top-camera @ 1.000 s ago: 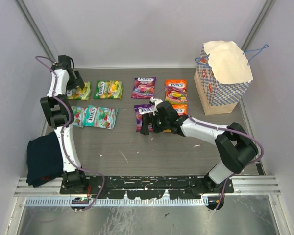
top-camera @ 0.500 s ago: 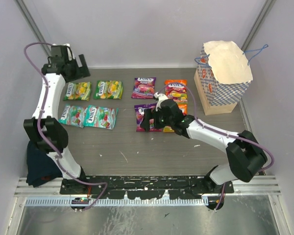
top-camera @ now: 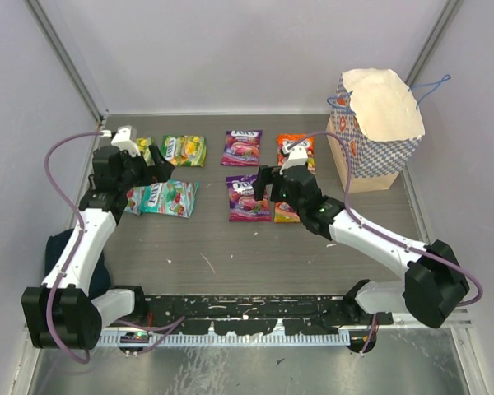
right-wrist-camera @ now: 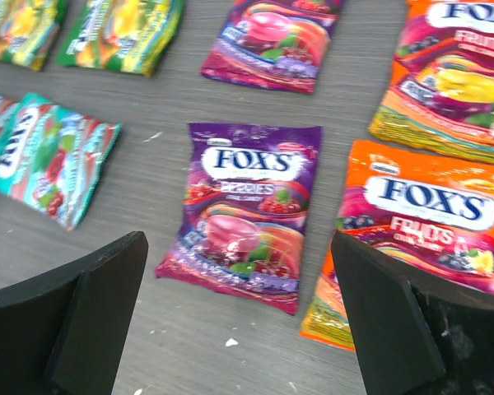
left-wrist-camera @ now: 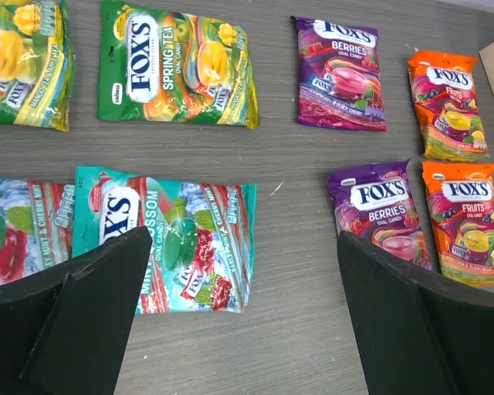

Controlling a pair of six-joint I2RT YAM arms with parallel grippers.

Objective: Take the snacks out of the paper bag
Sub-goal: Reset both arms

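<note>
While left fingers (left-wrist-camera: pixel 74 321) and right fingers (right-wrist-camera: pixel 74 321) gape wide over snacks (top-camera: pixel 241 148), a dark cloth (top-camera: pixel 56 247) apparently lies left.

Left gripper (left-wrist-camera: pixel 243 263): mint packet (left-wrist-camera: pixel 169 247) under it by the left finger, second mint packet (left-wrist-camera: pixel 20 234) further left. Spring Tea packet (left-wrist-camera: pixel 177 66) and corner packet (left-wrist-camera: pixel 25 58) sit in a row ahead of those. Right gripper (right-wrist-camera: pixel 239 247): near Berries packet (right-wrist-camera: pixel 247 210) between its fingers, near Fruits packet (right-wrist-camera: pixel 412 239) just beside on the right. Far Berries packet (right-wrist-camera: pixel 272 37) and far Fruits packet (right-wrist-camera: pixel 453 74) lie ahead, and the paper bag (top-camera: pixel 375 136) stands ahead and right, near the far Fruits packet.
</note>
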